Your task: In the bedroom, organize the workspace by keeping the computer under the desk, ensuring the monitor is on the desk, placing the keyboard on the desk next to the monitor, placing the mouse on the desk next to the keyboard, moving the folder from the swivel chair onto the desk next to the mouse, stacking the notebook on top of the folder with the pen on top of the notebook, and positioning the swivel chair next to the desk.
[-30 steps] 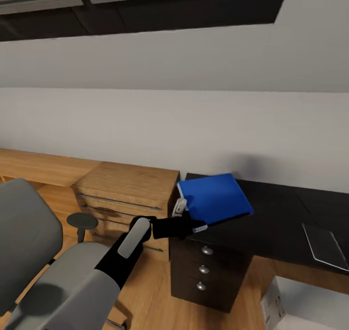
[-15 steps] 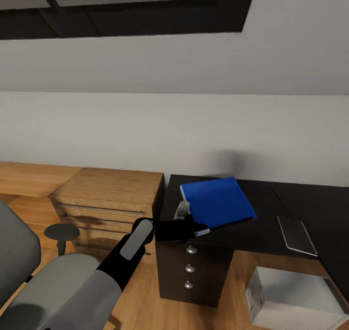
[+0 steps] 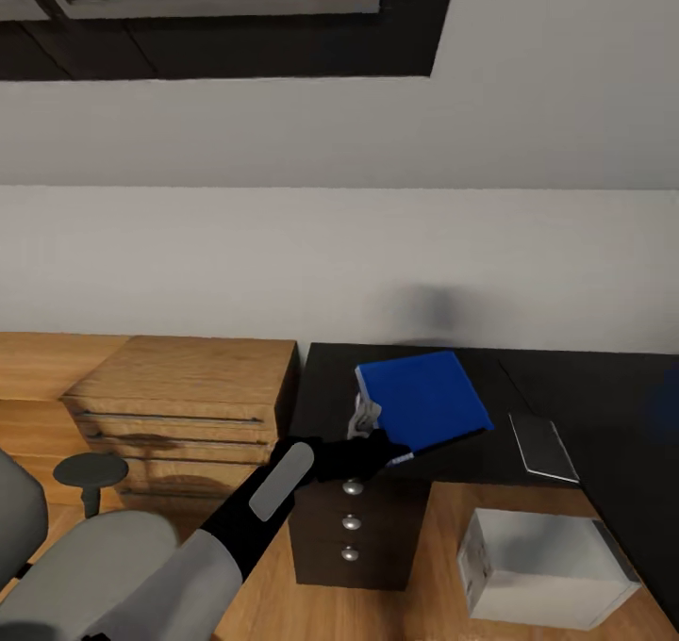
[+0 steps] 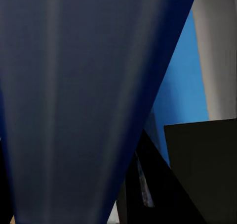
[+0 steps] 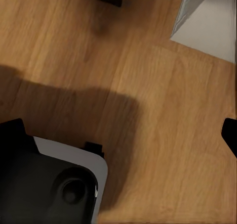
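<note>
Head view: my left arm reaches forward and my left gripper is clamped on the near left corner of the folder, holding it tilted, its far edge raised, over the left end of the desk. The folder's lower edge hangs just above the black top, above the drawer unit with its three silver knobs; I cannot tell if it touches the surface. To the right of the folder a flat grey slab lies on the desk, too glossy for me to name. Under the desk, on the wood floor, stands the computer, a pale grey box. Left of the desk sits a light-wood dresser against the white wall. At the lower left corner I see the chair, its grey back and one round black armrest pad, well apart from the desk. In the left wrist view the folder looms close as a wide dark blue sheet, with a brighter blue strip beside it and the black desk edge beyond. The right wrist view looks down on the floor, a corner of the computer, and a black-and-white part of my own body; whether my right gripper is open or closed I cannot tell.
</note>
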Tool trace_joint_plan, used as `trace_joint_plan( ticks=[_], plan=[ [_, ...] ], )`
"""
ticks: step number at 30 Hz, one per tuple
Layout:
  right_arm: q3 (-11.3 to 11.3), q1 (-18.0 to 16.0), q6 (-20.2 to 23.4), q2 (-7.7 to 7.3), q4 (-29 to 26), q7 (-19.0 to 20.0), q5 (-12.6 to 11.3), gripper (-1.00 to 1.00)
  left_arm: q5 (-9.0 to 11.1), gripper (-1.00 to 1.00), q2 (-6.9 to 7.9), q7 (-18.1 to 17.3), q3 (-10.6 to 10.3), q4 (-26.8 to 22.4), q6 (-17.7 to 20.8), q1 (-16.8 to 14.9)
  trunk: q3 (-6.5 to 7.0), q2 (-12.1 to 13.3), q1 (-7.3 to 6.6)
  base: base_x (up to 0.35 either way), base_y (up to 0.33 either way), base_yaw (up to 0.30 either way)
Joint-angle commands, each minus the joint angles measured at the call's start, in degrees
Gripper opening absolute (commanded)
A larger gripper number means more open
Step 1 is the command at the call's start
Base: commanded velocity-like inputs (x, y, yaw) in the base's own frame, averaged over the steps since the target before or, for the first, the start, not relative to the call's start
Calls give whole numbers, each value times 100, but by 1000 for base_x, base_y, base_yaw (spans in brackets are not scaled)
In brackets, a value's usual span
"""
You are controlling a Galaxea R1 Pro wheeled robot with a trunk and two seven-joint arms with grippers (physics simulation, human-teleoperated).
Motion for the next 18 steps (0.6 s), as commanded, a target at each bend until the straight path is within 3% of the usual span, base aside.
trace_joint_plan(
  ticks=[1,15,18],
  plan=[
    [23,-3,-7,-7,-12,-39,-55,100,0,-100,0,-21,-7,11,11,-5,13,37,-22,0,0,-293],
    [31,-3,-14,-7,-12,-54,-51,100,45,-100,-24,-30,-29,194,13,-5,264,598,-329,0,0,-293],
    [31,-3,-16,-7,-12,-60,-51,100,42,-100,-26,-314,-33,206,60,-5,318,719,-395,0,0,-293]
  ],
)
